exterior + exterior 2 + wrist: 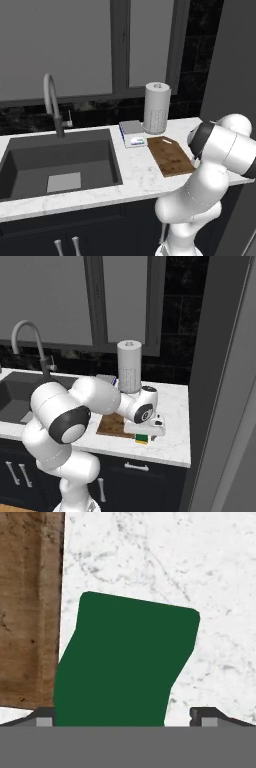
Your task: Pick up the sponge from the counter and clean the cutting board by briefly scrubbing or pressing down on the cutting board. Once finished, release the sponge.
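The sponge, green on top, lies on the white marble counter right beside the brown wooden cutting board. My gripper hangs straight over the sponge and is open. One fingertip stands at the sponge's edge and the other is a little apart from it. From the right base view, the hand is low over the sponge, whose yellow body shows at the counter's front beside the cutting board. The cutting board also shows in the left base view, with the arm in front of its right end.
A grey-and-blue scale and a paper towel roll stand behind the board. The dark sink with its faucet lies to the left. A dark tall panel closes off the counter's right end.
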### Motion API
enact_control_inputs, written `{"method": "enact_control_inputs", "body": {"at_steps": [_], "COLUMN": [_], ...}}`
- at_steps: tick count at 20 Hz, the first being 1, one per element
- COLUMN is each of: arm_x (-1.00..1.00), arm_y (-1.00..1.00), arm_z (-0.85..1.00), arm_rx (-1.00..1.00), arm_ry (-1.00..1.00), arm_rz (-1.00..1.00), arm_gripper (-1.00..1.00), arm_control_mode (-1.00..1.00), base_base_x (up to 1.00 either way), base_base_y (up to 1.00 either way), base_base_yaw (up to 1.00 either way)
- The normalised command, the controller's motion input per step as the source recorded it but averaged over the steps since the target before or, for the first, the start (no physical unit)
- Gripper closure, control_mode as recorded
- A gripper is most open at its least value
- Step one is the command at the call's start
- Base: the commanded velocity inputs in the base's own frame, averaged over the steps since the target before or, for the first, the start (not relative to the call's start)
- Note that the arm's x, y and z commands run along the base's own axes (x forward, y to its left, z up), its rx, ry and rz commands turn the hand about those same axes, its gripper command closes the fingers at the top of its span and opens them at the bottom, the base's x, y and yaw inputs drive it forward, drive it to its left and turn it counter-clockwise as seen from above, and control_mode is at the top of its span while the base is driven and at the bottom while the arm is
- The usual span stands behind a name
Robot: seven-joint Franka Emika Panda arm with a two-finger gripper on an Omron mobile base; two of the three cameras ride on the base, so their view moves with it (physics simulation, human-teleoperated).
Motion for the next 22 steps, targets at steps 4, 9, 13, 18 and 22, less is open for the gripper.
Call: {"method": "enact_control_inputs", "body": {"at_steps": [4,9,13,18,22], "arm_x": [0.0,0.0,-0.05,0.0,0.11], "arm_y": [0.1,0.0,0.0,0.34,0.85], "arm_z": [-0.37,-0.46,0.31,0.51,-0.01], "arm_rx": [-0.04,0.01,0.05,0.02,-0.02], "arm_ry": [0.0,0.0,-0.09,-0.07,0.01], "arm_rz": [0.06,0.04,0.0,0.0,0.0], "arm_gripper": [1.0,1.0,1.0,1.0,1.0], "arm_control_mode": [-1.0,-1.0,-1.0,-1.0,-1.0], "base_base_x": [0.0,0.0,0.0,0.0,0.0], "base_base_y": [0.0,0.0,0.0,0.0,0.0], "base_base_yaw": [0.0,0.0,0.0,0.0,0.0]}}
